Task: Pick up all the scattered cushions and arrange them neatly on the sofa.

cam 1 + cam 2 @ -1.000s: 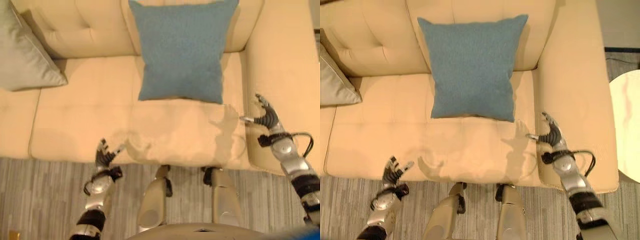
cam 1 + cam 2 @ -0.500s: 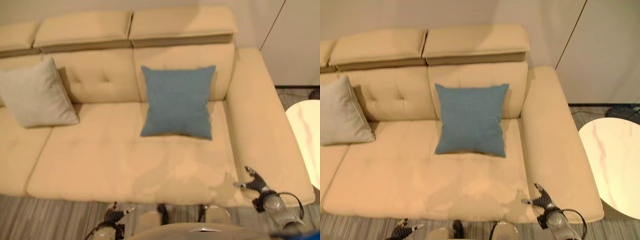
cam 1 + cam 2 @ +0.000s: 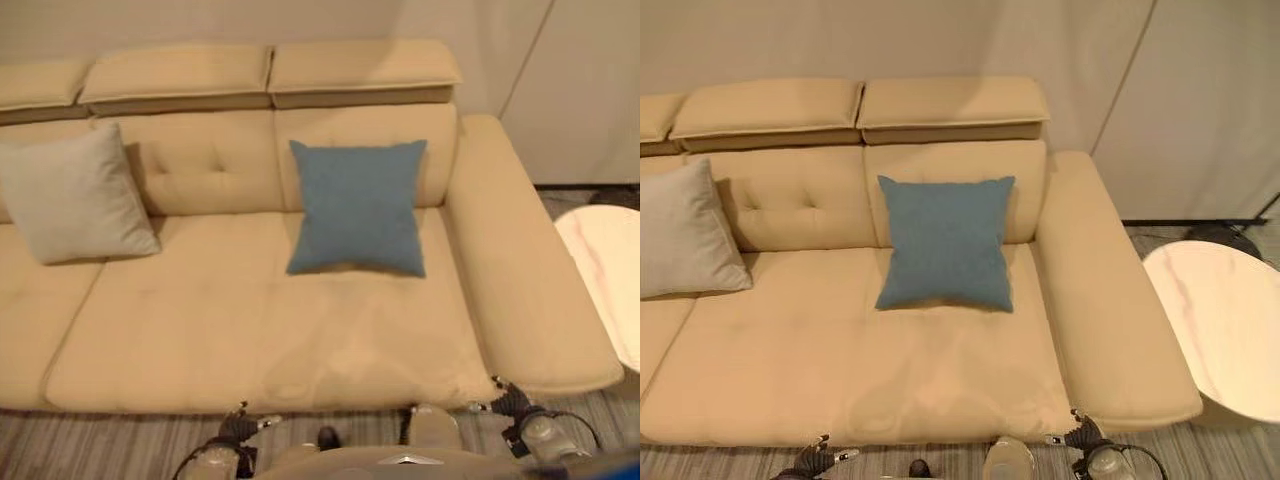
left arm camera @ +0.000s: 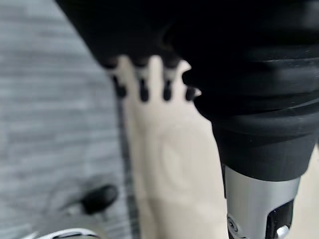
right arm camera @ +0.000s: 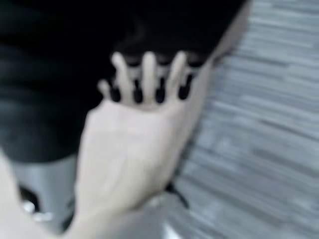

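A blue cushion (image 3: 357, 205) stands upright against the backrest on the right seat of the beige sofa (image 3: 220, 320). A pale grey cushion (image 3: 72, 195) leans on the backrest at the left. My left hand (image 3: 240, 430) hangs low in front of the sofa's front edge, open and holding nothing; its fingers (image 4: 142, 89) point along the sofa front. My right hand (image 3: 510, 402) is by the front corner of the right armrest (image 3: 1110, 320), also open and holding nothing, with its fingers (image 5: 147, 74) spread.
A round white marble-look table (image 3: 1220, 325) stands right of the armrest. Grey striped carpet (image 3: 90, 445) runs along the sofa's front. A wall and pale panels (image 3: 1200, 100) rise behind the sofa.
The camera has pulled back and up, so more of the sofa and the table show. Both hands have drawn back from over the seat to the sofa's front edge, still holding nothing.
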{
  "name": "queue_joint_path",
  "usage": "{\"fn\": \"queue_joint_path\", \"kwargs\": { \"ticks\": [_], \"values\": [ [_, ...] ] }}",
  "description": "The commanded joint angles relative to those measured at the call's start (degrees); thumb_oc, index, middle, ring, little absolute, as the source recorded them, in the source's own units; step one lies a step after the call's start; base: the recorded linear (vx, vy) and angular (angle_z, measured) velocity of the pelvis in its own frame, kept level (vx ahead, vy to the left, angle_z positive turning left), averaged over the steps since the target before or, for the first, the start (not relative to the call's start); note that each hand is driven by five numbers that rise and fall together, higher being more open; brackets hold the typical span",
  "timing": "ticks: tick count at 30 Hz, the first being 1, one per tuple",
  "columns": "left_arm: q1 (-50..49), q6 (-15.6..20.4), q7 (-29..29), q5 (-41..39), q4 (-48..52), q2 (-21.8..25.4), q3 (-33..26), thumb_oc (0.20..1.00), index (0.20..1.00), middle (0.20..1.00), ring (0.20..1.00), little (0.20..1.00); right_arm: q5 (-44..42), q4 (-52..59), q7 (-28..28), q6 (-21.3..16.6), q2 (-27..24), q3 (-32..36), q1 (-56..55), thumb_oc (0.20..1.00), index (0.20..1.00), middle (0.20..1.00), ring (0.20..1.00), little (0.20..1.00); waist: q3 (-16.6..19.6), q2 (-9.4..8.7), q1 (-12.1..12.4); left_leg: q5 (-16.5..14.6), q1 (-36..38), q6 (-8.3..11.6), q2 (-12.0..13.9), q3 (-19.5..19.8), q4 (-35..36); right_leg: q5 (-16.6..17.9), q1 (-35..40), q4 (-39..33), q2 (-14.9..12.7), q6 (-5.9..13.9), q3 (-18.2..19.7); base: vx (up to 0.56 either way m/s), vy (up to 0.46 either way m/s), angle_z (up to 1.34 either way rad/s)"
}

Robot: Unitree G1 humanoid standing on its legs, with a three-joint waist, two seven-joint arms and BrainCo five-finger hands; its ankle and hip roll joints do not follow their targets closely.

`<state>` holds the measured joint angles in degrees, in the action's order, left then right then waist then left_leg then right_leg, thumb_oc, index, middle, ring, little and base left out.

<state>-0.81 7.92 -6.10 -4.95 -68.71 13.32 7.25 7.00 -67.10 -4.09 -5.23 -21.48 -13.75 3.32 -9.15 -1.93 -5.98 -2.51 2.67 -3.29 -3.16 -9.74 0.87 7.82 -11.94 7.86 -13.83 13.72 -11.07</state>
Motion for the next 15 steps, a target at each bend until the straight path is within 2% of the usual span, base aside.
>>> {"fn": "queue_joint_path", "kwargs": {
  "ticks": [1,2,4,5,6,7,9,10,14,15],
  "values": [
    [-1.2,-0.6,1.4,2.4,-0.6,1.6,-0.4,1.0,1.0,1.0,1.0,1.0,0.8,-0.3,0.0,0.0,0.8,-0.6,0.7,1.0,1.0,1.0,1.0,1.0,0.6,1.6,2.4,-1.5,1.8,2.73,0.5,0.2,-1.3,-2.5,0.2,7.6,4.2,-3.52,-2.2,-0.22,0.048,-0.28],
    [-1.2,-0.6,1.4,2.4,-0.6,1.6,-0.4,1.0,1.0,1.0,1.0,1.0,0.8,-0.3,0.0,0.0,0.8,-0.6,0.7,1.0,1.0,1.0,1.0,1.0,0.7,1.6,2.4,-1.5,1.8,2.73,0.5,0.2,-1.3,-2.5,0.2,7.6,4.2,-3.52,-2.2,-0.19,0.021,-0.37],
    [-1.5,-0.7,1.7,2.5,-1.3,1.9,-0.6,1.0,1.0,1.0,1.0,1.0,0.6,-0.6,0.2,-0.2,1.2,-0.5,0.5,1.0,1.0,1.0,1.0,1.0,1.8,1.51,2.9,-0.2,1.1,2.75,1.0,-0.2,-0.5,-4.7,2.6,10.8,6.0,-3.56,-0.9,-0.14,-0.034,-0.37],
    [-1.7,-0.9,1.9,2.4,-2.0,1.9,-0.7,1.0,1.0,1.0,1.0,1.0,0.4,-1.1,0.2,-0.2,1.7,-0.4,0.3,1.0,1.0,1.0,1.0,1.0,2.9,1.27,3.9,0.3,0.3,2.92,1.2,-1.0,-0.5,-6.3,6.1,9.9,6.0,-3.79,-2.2,-0.2,-0.119,-0.33],
    [-1.6,-0.9,1.9,2.0,-2.1,1.7,-1.0,1.0,1.0,1.0,1.0,1.0,0.5,-1.1,0.2,-0.2,2.3,-0.7,0.3,1.0,1.0,1.0,1.0,1.0,4.0,0.49,5.2,0.5,-0.7,3.22,1.4,-2.3,-1.0,-6.5,9.5,7.2,5.1,-3.33,-4.7,-0.16,-0.109,-0.2],
    [-1.6,-0.9,1.9,2.0,-2.1,1.7,-1.0,1.0,1.0,1.0,1.0,1.0,0.5,-1.1,0.2,-0.2,2.4,-0.7,0.3,1.0,1.0,1.0,1.0,1.0,3.9,0.48,5.2,0.5,-0.6,3.22,1.4,-2.3,-1.0,-6.5,9.7,7.1,5.2,-3.32,-4.7,-0.12,-0.128,-0.15],
    [-1.7,-0.8,1.9,1.4,-1.8,1.8,-1.4,1.0,1.0,1.0,1.0,1.0,0.4,-0.6,0.1,-0.2,2.7,-1.2,0.7,1.0,1.0,1.0,1.0,1.0,4.6,-0.34,6.0,1.1,-1.1,4.24,1.9,-3.7,-0.8,-7.4,12.6,0.9,5.5,-3.2,-5.6,-0.1,-0.166,-0.51],
    [-1.6,-0.7,2.0,1.4,-2.0,1.7,-1.5,1.0,1.0,1.0,1.0,1.0,0.2,-0.5,0.1,-0.3,3.1,-1.4,1.1,1.0,1.0,1.0,1.0,1.0,4.9,-0.51,6.1,1.7,-1.3,5.1,2.7,-4.3,-0.8,-7.7,13.1,-1.6,6.3,-3.22,-5.3,-0.07,-0.154,-0.61],
    [-1.1,-0.5,2.1,1.6,-1.6,1.9,-0.8,1.0,1.0,1.0,1.0,1.0,-1.0,-0.2,0.2,-0.5,3.6,-1.8,0.6,1.0,1.0,1.0,1.0,1.0,4.4,-0.91,5.4,3.3,-1.8,6.3,3.6,-3.8,-1.0,-8.4,14.2,-5.1,8.3,-4.07,-3.1,-0.09,-0.176,-0.11],
    [-0.2,-0.5,2.1,1.3,-0.9,1.6,0.0,1.0,1.0,1.0,1.0,1.0,-2.2,-0.7,-0.1,-0.4,3.9,-1.7,0.3,1.0,1.0,1.0,1.0,1.0,3.6,-1.48,5.2,4.6,-3.9,7.31,4.1,-3.3,-2.0,-8.2,14.6,-7.2,8.9,-4.73,-3.0,-0.1,-0.101,0.1]
  ]
}}
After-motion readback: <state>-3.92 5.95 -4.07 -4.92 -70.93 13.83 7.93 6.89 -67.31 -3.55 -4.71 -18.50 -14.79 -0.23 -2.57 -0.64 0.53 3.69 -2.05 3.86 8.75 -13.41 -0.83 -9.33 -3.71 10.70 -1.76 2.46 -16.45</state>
